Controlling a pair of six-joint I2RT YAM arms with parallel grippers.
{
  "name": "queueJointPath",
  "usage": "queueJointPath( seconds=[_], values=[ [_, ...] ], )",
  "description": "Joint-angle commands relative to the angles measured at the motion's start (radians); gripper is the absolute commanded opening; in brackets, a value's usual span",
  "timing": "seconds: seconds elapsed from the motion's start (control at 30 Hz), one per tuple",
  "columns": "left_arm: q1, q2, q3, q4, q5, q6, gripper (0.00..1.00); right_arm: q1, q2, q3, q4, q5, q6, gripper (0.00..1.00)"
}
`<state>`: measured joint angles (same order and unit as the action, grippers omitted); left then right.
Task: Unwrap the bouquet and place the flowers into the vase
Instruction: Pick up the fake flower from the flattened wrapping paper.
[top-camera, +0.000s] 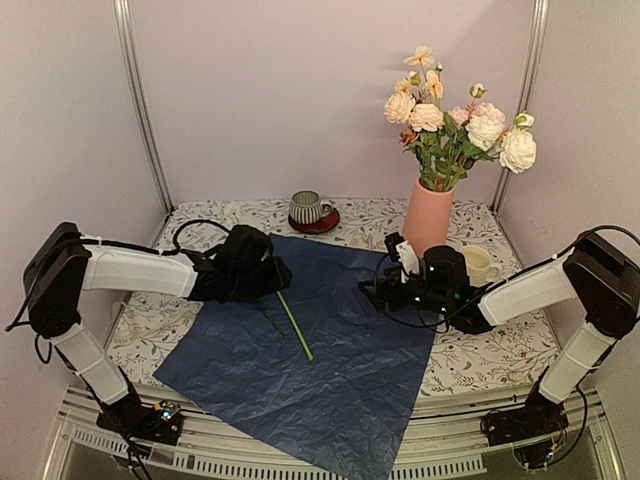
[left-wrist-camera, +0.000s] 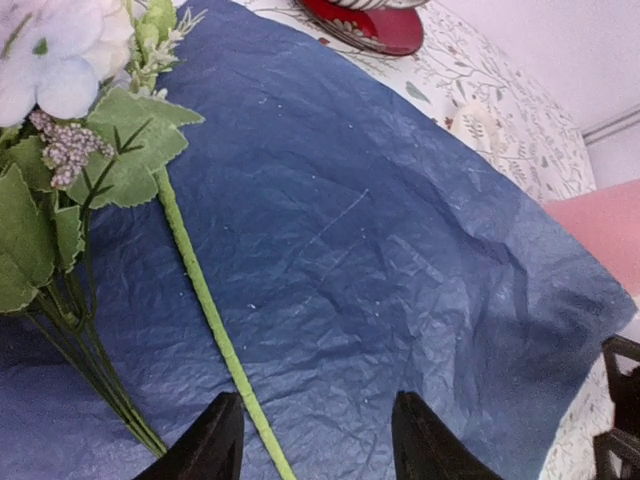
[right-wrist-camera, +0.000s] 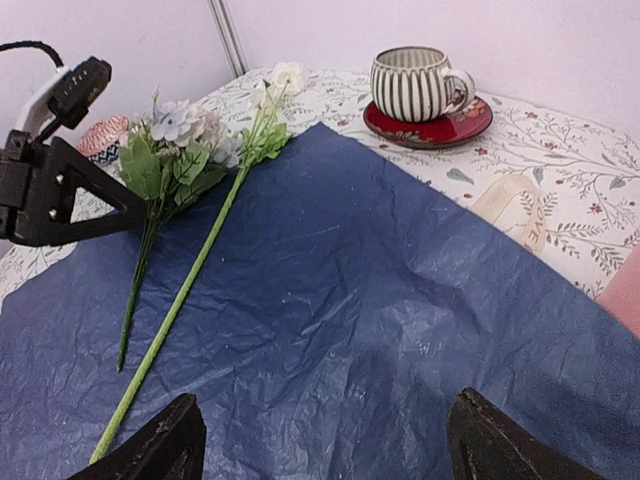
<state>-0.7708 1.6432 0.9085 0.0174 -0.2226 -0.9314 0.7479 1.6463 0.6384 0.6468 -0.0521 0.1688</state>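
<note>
The bouquet is undone: its crinkled blue paper (top-camera: 330, 350) lies spread flat on the table. Two flowers remain on it, a lilac leafy spray (right-wrist-camera: 175, 140) and a long green-stemmed white bloom (right-wrist-camera: 200, 255). My left gripper (top-camera: 272, 280) hangs low over their stems. In the left wrist view its jaws (left-wrist-camera: 318, 445) stand apart and the long green stem (left-wrist-camera: 205, 300) runs between them, close to the left finger (left-wrist-camera: 215, 445). My right gripper (top-camera: 373, 291) is open over bare paper (right-wrist-camera: 330, 445). The salmon-pink vase (top-camera: 428, 215) at the back right holds several cream, peach and white flowers (top-camera: 450, 125).
A striped cup on a red saucer (top-camera: 312, 211) stands beyond the paper's far edge. A cream mug (top-camera: 480, 265) sits just right of the vase, behind my right arm. A cream ribbon piece (right-wrist-camera: 520, 205) lies on the floral tablecloth. Walls close in at the back and both sides.
</note>
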Motion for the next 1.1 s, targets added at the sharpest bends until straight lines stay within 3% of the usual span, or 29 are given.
queueJointPath(
  seconds=[0.0, 0.1, 0.2, 0.53, 1.07],
  values=[
    [-0.029, 0.088, 0.149, -0.307, -0.201, -0.168, 0.51, 0.008, 0.008, 0.011, 0.121, 0.046, 0.002, 0.85],
    [-0.038, 0.169, 0.285, -0.497, -0.262, -0.225, 0.48, 0.010, 0.010, 0.011, 0.122, 0.023, 0.009, 0.85],
    [-0.044, 0.224, 0.350, -0.561, -0.276, -0.238, 0.47, 0.016, 0.002, 0.010, 0.121, 0.019, 0.007, 0.85],
    [-0.035, 0.314, 0.413, -0.527, -0.213, -0.221, 0.47, 0.019, -0.006, 0.010, 0.112, 0.028, -0.016, 0.85],
    [-0.002, 0.390, 0.430, -0.531, -0.156, -0.271, 0.27, 0.022, 0.001, 0.023, 0.096, 0.014, -0.022, 0.85]
  ],
)
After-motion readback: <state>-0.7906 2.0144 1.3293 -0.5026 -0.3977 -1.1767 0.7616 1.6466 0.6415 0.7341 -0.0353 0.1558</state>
